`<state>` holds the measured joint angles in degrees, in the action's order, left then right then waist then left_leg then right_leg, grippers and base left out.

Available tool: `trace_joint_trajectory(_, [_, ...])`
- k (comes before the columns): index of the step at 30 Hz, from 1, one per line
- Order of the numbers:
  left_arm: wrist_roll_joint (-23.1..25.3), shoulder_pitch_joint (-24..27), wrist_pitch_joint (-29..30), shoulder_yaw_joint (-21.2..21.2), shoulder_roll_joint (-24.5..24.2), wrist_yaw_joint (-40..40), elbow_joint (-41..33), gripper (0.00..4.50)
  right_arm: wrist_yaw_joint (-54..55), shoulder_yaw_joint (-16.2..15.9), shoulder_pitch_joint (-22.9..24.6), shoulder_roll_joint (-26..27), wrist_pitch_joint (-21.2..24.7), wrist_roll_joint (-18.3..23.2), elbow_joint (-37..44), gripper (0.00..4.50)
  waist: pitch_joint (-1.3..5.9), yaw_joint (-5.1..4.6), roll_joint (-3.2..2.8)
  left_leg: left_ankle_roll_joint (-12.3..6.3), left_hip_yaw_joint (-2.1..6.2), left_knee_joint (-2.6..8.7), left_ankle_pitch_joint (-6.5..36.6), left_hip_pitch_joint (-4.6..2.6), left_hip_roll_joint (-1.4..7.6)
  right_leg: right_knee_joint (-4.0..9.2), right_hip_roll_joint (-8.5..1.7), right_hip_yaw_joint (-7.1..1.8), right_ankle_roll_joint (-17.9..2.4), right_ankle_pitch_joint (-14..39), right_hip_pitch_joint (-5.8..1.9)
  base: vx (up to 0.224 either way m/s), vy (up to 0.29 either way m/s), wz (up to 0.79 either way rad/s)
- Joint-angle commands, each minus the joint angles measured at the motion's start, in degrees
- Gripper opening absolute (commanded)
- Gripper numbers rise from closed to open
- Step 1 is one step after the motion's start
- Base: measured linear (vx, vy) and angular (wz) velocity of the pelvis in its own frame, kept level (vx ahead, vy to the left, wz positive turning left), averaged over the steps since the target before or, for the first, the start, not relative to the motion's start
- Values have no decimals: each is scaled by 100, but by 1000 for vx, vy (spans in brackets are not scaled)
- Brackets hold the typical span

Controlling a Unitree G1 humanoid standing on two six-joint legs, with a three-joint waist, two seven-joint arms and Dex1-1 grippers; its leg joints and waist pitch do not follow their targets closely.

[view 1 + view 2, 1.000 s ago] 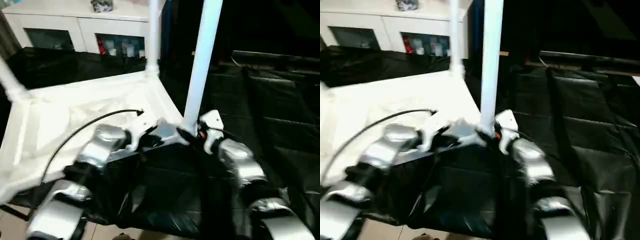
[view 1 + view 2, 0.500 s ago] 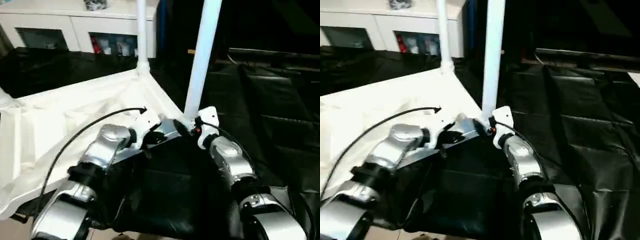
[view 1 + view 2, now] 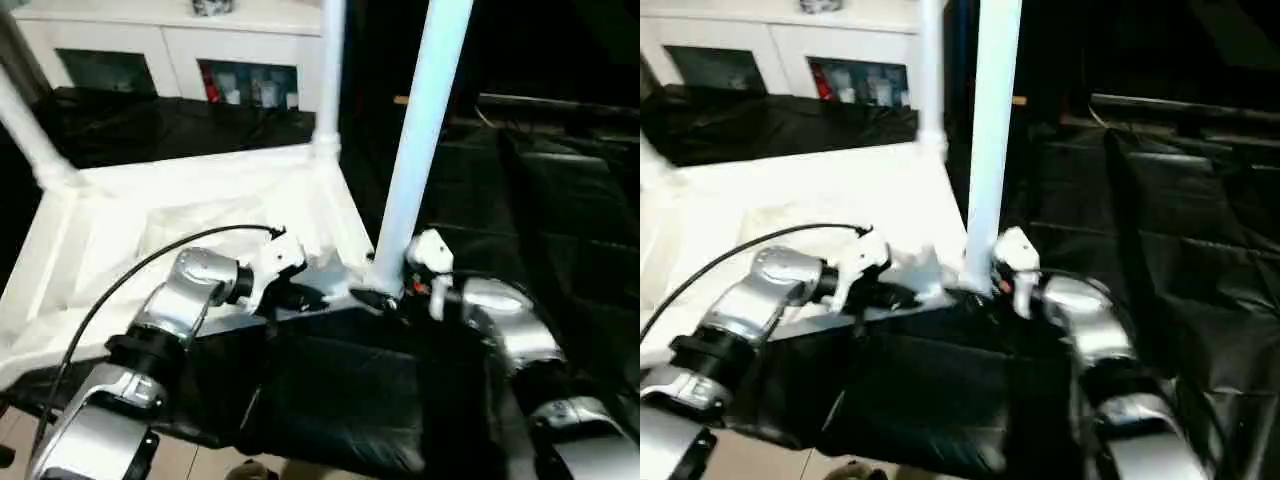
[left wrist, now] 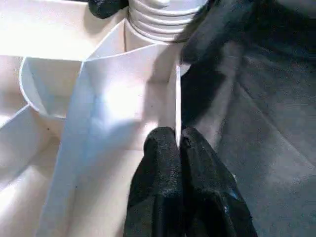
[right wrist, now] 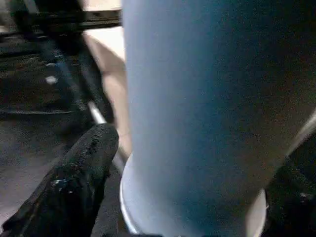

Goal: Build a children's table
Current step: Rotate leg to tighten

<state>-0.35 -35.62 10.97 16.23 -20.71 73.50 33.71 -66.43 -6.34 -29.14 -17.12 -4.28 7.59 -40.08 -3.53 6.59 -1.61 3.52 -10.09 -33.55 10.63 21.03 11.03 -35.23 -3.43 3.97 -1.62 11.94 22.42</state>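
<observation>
The white tabletop (image 3: 150, 220) lies upside down, ribbed side up, on black sheeting. Three white legs stand upright in its corner sockets: the near right leg (image 3: 420, 150), a far leg (image 3: 330, 70) and a left leg (image 3: 30, 135). My left gripper (image 4: 178, 143) is shut on the thin rim wall of the tabletop, right beside the near right socket (image 4: 158, 19). My right gripper (image 5: 197, 158) straddles the base of the near right leg (image 5: 207, 98), open, with one black finger (image 5: 74, 182) on each side of the tube.
A white cabinet (image 3: 150, 50) with glass-fronted doors stands behind the tabletop. Crumpled black sheeting (image 3: 560, 200) covers the surface to the right and in front. A black cable (image 3: 130, 280) loops over my left forearm.
The head view has shifted. My right forearm has swung out to the right while its gripper stays at the leg's base. The left gripper still holds the rim.
</observation>
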Motion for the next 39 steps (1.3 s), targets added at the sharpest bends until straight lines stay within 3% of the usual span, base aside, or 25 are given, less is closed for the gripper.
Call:
trace_joint_trajectory(1, [-175, 1, 8, 87, -55, 427, -251, 0, -563, -305, 125, -53, 299, 52, 170, 336, 416, -3, -13, -502, 71, 348, 789, -55, 288, 354, -511, -296, -1558, 167, -310, 0, 0, 0])
trace_joint_trajectory(6, [-155, 52, 111, 188, -166, 699, -273, 0, -847, -392, 197, -114, 537, 113, 367, 301, 408, 1, -3, -449, 77, 357, 795, -53, 286, 364, -519, -291, -1532, 334, -305, 0, 0, 0])
trace_joint_trajectory(13, [-39, -89, -144, 42, 4, 91, 6, 0, -251, -333, 259, 118, 415, 8, 316, 278, 417, 7, -38, -393, 74, 344, 784, -62, 278, 368, -518, -292, -1532, 233, -293, 0, 0, 0])
trace_joint_trajectory(15, [-18, -114, -154, 7, 49, -33, 41, 0, 70, -270, 228, 198, 434, -54, 231, 277, 392, -9, -23, -317, 78, 365, 958, -68, 270, 406, -525, -293, -1466, 559, -289, 0, 0, 0])
trace_joint_trajectory(16, [43, -162, -152, -53, 129, -307, 103, 0, 649, -188, 166, 317, 328, -211, 45, 276, 385, -27, -61, -211, 91, 388, 1098, -78, 275, 435, -534, -290, -1403, 881, -285, 0, 0, 0])
trace_joint_trajectory(18, [141, -259, -88, -164, 325, -892, 209, 0, 1797, 39, 11, 581, 304, -354, -341, 276, 352, -78, -61, -18, 108, 426, 1366, -108, 265, 486, -545, -299, -1298, 1418, -265, 0, 0, 0])
trace_joint_trajectory(21, [234, -349, 49, -250, 550, -1477, 283, 0, 2673, 253, -132, 861, 404, -348, -636, 275, 339, -135, -38, 90, 123, 446, 1594, -135, 247, 544, -552, -300, -1137, 1912, -258, 0, 0, 0])
trace_joint_trajectory(25, [341, -476, 253, -387, 1043, -2542, 416, 0, 3948, 426, -384, 1338, 451, -395, -1062, 275, 360, -176, -44, 60, 116, 435, 1397, -112, 243, 525, -544, -321, -1155, 1579, -261, 0, 0, 0])
trace_joint_trajectory(28, [390, -487, 221, -335, 1265, -2819, 463, 0, 4312, 398, -516, 1582, 343, -501, -1210, 275, 390, -165, -7, -42, 100, 411, 1106, -95, 237, 476, -530, -323, -1218, 1051, -273, 0, 0, 0])
trace_joint_trajectory(30, [407, -483, 182, -321, 1286, -2828, 465, 0, 4289, 370, -528, 1607, 282, -534, -1230, 275, 404, -155, -18, -145, 92, 389, 894, -69, 232, 438, -532, -317, -1277, 701, -293, 0, 0, 0])
trace_joint_trajectory(32, [429, -448, 121, -243, 1288, -2694, 414, 0, 4099, 327, -524, 1639, 86, -552, -1249, 331, 406, -161, 13, -209, 87, 387, 842, -65, 234, 421, -525, -312, -1316, 538, -301, 0, 0, 0])
trace_joint_trajectory(33, [435, -431, 101, -214, 1263, -2620, 390, 0, 4016, 358, -518, 1631, 91, -497, -1234, 345, 402, -160, -2, -245, 85, 386, 853, -67, 232, 422, -528, -313, -1328, 535, -300, 0, 0, 0])
trace_joint_trajectory(34, [433, -407, 73, -192, 1225, -2551, 358, 0, 3963, 385, -524, 1623, 84, -452, -1245, 345, 390, -166, 22, -265, 77, 389, 895, -66, 232, 438, -530, -315, -1330, 595, -300, 0, 0, 0])
trace_joint_trajectory(37, [353, -309, -4, -134, 1020, -2185, 217, 0, 3838, 341, -526, 1466, -59, -494, -1239, 381, 386, -171, -31, -245, 92, 400, 1011, -69, 238, 452, -544, -312, -1291, 837, -301, 0, 0, 0])
trace_joint_trajectory(39, [323, -271, -44, -111, 937, -2032, 171, 0, 3800, 331, -533, 1405, -124, -517, -1247, 387, 391, -195, -15, -228, 93, 402, 987, -60, 243, 437, -538, -315, -1312, 750, -308, 0, 0, 0])
